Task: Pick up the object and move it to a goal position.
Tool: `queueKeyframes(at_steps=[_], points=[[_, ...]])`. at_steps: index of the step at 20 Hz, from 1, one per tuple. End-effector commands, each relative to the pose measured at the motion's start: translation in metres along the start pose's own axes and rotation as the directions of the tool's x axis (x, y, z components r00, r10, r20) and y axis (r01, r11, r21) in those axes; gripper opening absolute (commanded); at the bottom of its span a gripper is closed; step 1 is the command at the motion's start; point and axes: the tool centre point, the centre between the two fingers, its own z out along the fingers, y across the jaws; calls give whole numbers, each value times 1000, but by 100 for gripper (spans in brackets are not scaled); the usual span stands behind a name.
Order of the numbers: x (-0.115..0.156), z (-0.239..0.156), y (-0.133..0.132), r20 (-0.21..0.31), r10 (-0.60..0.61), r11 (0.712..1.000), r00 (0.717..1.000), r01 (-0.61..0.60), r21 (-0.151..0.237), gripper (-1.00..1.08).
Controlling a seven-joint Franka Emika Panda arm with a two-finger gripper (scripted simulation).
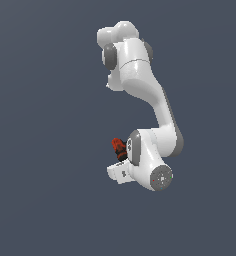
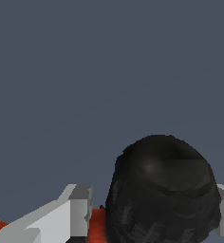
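Gripper [image 2: 152, 213] closed on drill [image 2: 163, 194], one grey-tipped white finger [image 2: 78, 209] at each flank. Drill: black, rounded, faceted chuck end at lower right of the wrist view; red-orange body [image 2: 97, 228] visible between fingers. In exterior view: small red-orange and black drill [image 1: 119, 148] beside white arm [image 1: 140, 85] wrist, against plain grey-blue backdrop.

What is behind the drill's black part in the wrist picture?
Behind the drill, some of its orange body shows low down, between the claw fingers. Otherwise only plain grey background shows. The black part covers most of the orange body and part of the far finger.
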Motion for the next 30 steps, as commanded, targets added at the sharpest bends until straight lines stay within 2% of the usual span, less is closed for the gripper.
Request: queueKeyframes(at_steps=[1, 4, 5, 19, 24, 30], points=[[0, 0, 0, 1, -1, 1000, 1000, 1, -1, 68], [0, 0, 0, 0, 0, 1000, 1000, 0, 0, 68], [0, 0, 0, 0, 0, 1000, 1000, 0, 0, -100], [0, -4, 0, -9, -6, 1000, 1000, 5, -4, -100], [0, -21, -4, -45, -26, 999, 999, 25, -19, -100], [-3, -56, -11, -123, -73, 996, 990, 67, -55, -100]])
